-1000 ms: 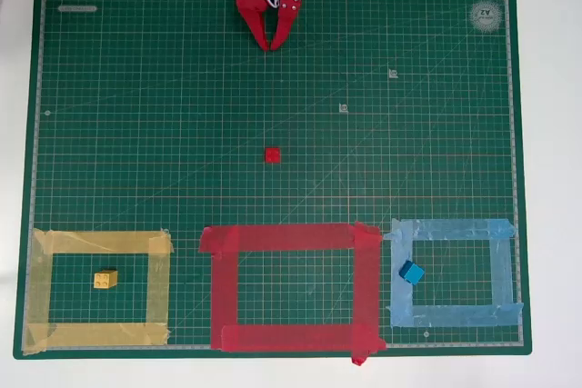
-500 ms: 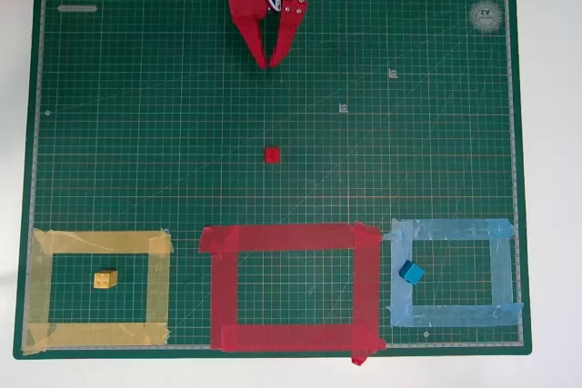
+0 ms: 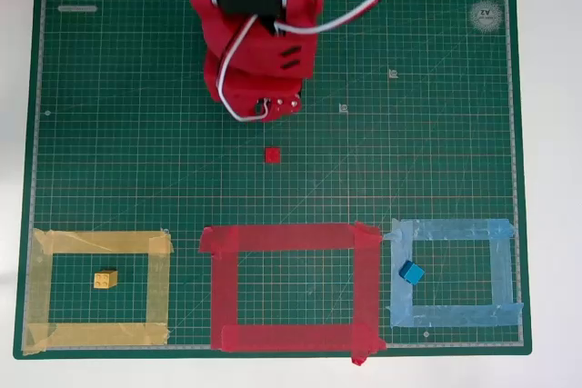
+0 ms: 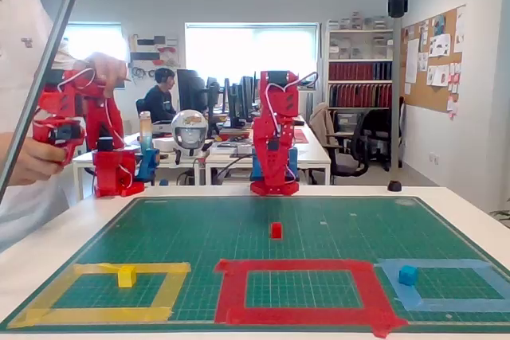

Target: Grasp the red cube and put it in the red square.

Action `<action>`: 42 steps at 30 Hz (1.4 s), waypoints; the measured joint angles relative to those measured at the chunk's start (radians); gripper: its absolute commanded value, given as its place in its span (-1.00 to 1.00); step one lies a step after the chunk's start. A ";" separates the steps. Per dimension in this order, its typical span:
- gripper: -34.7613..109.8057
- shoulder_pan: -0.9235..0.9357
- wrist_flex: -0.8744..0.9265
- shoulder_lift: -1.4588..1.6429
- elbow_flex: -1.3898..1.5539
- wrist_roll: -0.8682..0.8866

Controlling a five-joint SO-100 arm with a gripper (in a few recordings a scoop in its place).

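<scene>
Overhead view: the red arm's jaws are hidden beneath its own wrist housing, so I cannot tell how far they are open; they hold nothing visible. Just below them in this picture lies the red cube [image 3: 272,155], alone on the green cutting mat [image 3: 455,152]. Further down sits the red square [image 3: 291,288], empty. The yellow cube [image 3: 105,279] rests inside the yellow tape outline [image 3: 95,243]; the blue cube [image 3: 412,272] is on the light blue tape outline's [image 3: 455,229] left edge.

The red cube [image 3: 272,155] lies on the green mat [image 3: 136,152], above the red square [image 3: 289,286].
</scene>
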 measured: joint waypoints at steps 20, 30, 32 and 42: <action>-0.47 0.002 -0.307 -0.301 0.041 0.000; -0.47 -0.002 -0.512 -0.092 0.373 0.003; -0.46 -0.005 -0.514 -0.083 0.380 0.003; -0.42 -0.018 -0.514 -0.081 0.382 0.003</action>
